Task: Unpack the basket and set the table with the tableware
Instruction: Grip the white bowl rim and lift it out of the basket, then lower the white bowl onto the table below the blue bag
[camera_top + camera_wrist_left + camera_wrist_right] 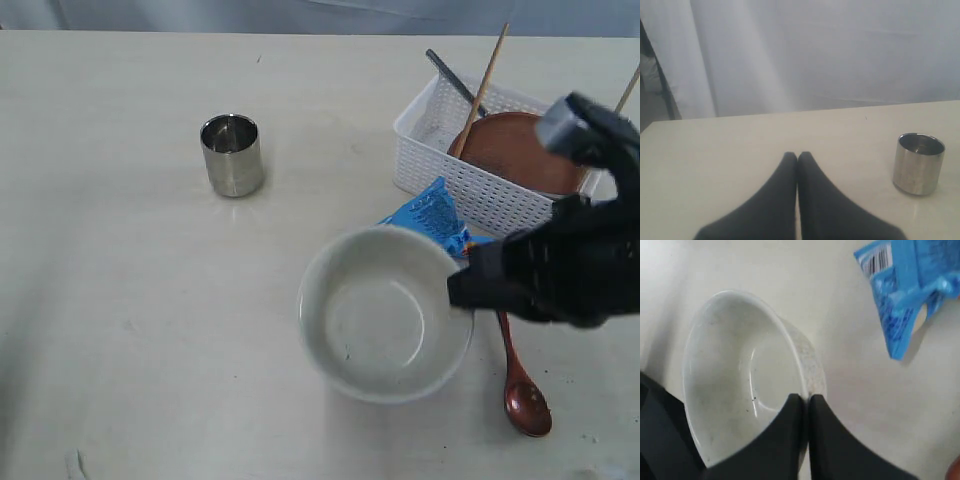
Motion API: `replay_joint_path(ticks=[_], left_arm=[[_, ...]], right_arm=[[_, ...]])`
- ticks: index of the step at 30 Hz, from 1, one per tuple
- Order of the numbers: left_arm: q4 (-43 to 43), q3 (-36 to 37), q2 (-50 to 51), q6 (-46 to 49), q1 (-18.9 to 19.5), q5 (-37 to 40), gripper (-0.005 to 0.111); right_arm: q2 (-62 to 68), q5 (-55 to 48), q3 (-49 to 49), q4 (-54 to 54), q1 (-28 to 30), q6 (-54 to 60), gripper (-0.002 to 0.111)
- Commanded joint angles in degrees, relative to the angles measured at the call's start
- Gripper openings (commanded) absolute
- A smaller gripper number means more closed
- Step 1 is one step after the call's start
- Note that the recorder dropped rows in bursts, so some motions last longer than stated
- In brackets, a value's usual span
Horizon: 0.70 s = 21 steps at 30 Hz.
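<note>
right wrist view has the right gripper (803, 399) pinched shut on the rim of the off-white bowl (740, 375). a blue packet (910, 285) lies just beside it, with a barcode showing but no words i can read. only the exterior view shows the white basket (470, 195) behind the bowl, holding the brown plate (515, 150) and chopsticks (485, 85). the wooden spoon (525, 400) is lying on the table (120, 330). only the left wrist view shows the left gripper (797, 156), closed on nothing, near the steel cup (918, 163).

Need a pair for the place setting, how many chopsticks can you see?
2. First chopstick leans from the basket across the plate; second chopstick at the right edge, mostly cut off.
</note>
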State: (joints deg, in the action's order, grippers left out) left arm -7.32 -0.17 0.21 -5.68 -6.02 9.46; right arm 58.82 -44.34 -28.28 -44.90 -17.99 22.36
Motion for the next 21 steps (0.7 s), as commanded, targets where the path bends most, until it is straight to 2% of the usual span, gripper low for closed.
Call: replay_joint_path(ticks=[1, 8, 12, 21], left_arm=[[0.0, 0.2, -0.2, -0.4, 0.2, 0.0, 0.000], [0.0, 0.2, -0.2, -0.4, 0.2, 0.0, 0.000], [0.0, 0.2, -0.2, -0.4, 0.2, 0.0, 0.000], [0.0, 0.2, -0.2, -0.4, 0.2, 0.0, 0.000]], right_arm=[[-0.5, 8.1, 7.2, -5.5, -4.5, -0.5, 0.000], [0.1, 15.3, 8.7, -8.1, -10.5, -0.6, 0.000], [4.8, 19.9, 8.7, -9.1, -14.2, -0.6, 0.000], [10.7, 23.4, 8.7, -10.8, -15.7, 1.1, 0.000]])
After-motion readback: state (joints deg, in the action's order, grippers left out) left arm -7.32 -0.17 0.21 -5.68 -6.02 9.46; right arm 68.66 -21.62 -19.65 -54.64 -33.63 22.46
